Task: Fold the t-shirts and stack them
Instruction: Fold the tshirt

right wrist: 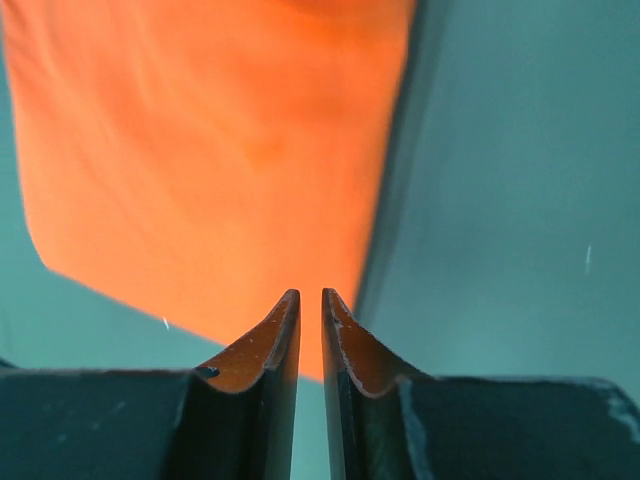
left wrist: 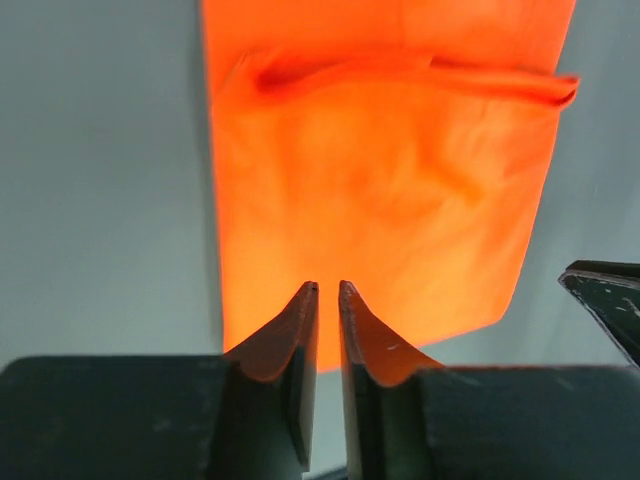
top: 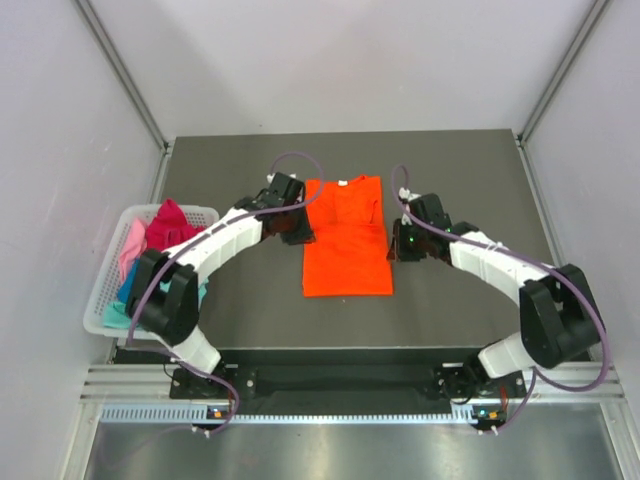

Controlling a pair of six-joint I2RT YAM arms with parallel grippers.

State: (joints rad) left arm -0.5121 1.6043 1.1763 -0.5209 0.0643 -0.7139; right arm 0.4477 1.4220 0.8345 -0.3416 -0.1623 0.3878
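the orange t-shirt (top: 345,240) lies flat in the middle of the counter (top: 460,180), folded into a long rectangle with its collar at the far end. my left hand (top: 298,228) sits at its left edge and my right hand (top: 398,243) at its right edge. both are parted by only a narrow slit and hold nothing. the magenta (top: 172,225), pink (top: 132,245) and teal (top: 118,310) t-shirts are heaped in the white basket (top: 100,300) on the left.

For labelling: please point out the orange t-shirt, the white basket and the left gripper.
orange t-shirt (top: 345,245), top view, middle of cloth.
white basket (top: 102,285), top view, left rim.
left gripper (left wrist: 328,290), left wrist view, between fingertips.
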